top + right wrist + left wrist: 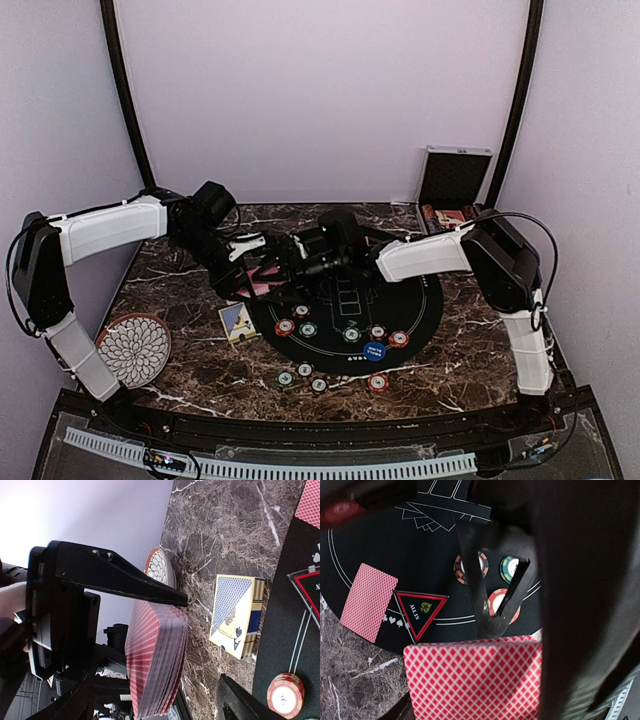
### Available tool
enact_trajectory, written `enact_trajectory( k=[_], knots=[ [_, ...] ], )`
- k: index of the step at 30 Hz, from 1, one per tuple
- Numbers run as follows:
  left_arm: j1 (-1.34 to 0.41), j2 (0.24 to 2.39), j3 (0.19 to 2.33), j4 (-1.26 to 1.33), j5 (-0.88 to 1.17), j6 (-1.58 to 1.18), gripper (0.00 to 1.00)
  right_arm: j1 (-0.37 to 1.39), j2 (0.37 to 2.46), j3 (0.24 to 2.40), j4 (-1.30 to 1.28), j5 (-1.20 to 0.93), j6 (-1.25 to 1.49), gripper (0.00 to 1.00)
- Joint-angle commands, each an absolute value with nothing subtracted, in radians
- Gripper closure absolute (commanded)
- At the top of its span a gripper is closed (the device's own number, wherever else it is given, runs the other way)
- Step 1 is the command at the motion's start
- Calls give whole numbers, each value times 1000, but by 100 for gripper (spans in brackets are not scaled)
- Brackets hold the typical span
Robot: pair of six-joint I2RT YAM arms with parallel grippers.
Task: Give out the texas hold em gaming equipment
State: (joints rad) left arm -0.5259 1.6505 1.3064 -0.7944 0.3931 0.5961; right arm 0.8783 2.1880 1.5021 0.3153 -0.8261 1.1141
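Note:
My left gripper (258, 272) is shut on a deck of red-backed cards (475, 677) and holds it above the left edge of the round black mat (420, 300). My right gripper (204, 640) is open, its jaws on either side of the deck (155, 660), and the upper finger (125, 580) touches the top card's edge. One red-backed card (368, 601) lies face down on the mat beside an "ALL IN" triangle (420, 610). Red, green and white chips (351, 334) and a blue button disc (374, 351) lie on the mat's near half. More chips (304, 372) lie on the marble.
A blue card box (236, 321) lies on the marble left of the mat and also shows in the right wrist view (235, 615). A flower-patterned plate (135, 348) sits at the front left. An open chip case (455, 185) stands at the back right.

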Motion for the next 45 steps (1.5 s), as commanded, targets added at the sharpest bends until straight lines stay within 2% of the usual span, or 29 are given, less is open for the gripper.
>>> enact_trajectory(
  k=[1,11,19,26,45],
  knots=[
    [-530,1602,1333,-801,426,600,100,897,2229,1556,396,-848,1152,16],
    [-531,1598,1332,-810,437,601,100,909,2307,1645,437,-850,1210,17],
    [-531,1589,1331,-813,431,604,100,910,2367,1678,434,-849,1235,22],
    [-531,1581,1324,-813,420,609,100,890,2343,1632,393,-820,1200,33],
    [-531,1578,1311,-815,406,617,100,856,2240,1577,228,-798,1053,48]
  ],
)
